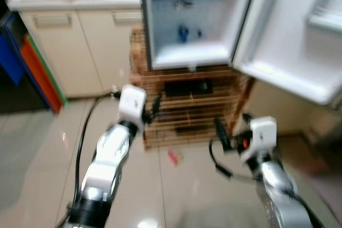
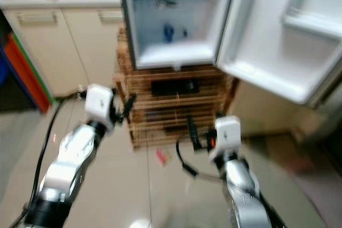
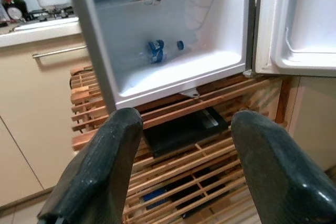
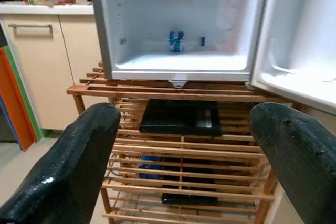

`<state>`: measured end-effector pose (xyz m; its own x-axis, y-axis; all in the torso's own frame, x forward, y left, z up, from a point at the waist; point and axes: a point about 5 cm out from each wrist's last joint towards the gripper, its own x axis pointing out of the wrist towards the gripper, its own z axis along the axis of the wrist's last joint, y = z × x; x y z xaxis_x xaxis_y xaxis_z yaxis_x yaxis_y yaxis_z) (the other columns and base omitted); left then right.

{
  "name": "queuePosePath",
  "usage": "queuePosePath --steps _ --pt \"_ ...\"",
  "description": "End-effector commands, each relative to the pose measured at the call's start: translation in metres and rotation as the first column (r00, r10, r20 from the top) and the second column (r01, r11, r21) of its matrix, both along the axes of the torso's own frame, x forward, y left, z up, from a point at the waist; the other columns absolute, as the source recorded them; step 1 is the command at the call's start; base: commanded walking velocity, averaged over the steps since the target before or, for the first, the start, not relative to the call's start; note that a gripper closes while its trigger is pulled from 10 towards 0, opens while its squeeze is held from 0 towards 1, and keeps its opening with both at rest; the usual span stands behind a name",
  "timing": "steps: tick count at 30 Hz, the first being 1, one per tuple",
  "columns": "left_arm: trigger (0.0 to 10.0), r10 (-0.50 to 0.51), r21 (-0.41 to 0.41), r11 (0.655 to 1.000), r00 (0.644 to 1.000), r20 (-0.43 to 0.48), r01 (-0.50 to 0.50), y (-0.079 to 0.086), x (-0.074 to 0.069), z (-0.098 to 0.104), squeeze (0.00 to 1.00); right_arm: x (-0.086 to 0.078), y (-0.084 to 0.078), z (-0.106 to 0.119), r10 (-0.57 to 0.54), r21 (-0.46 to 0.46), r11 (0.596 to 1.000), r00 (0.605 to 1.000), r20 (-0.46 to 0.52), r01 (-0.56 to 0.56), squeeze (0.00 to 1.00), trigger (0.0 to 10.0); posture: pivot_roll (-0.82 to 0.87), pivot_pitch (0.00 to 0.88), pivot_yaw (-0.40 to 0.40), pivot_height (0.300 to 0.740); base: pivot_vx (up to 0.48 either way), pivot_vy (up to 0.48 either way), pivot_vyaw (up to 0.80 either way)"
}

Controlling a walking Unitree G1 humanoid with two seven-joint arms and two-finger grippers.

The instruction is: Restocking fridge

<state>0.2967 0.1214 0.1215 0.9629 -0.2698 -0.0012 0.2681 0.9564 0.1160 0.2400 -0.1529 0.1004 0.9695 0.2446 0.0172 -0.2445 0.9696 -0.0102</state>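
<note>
Standing open on a wooden rack (image 4: 178,95), the fridge (image 4: 178,24) has a bottle (image 4: 175,41) lying at the back of its floor. Left gripper (image 3: 184,166) and right gripper (image 4: 184,166) are both spread wide and empty, near the rack.

One fridge (image 4: 178,64) — one bottle (image 4: 175,41) — two pincers.
</note>
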Motion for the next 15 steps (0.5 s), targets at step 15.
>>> queuePosePath --steps 15 --pt "10.0 0.027 -0.018 0.999 0.999 -0.017 -0.027 -0.0051 0.0005 -0.0043 0.00 0.0045 -0.0052 -0.0070 -0.016 -0.010 1.000 0.999 -0.033 0.016 0.00 10.0 -0.10 0.000 0.009 0.740 0.315 -0.358 0.00"
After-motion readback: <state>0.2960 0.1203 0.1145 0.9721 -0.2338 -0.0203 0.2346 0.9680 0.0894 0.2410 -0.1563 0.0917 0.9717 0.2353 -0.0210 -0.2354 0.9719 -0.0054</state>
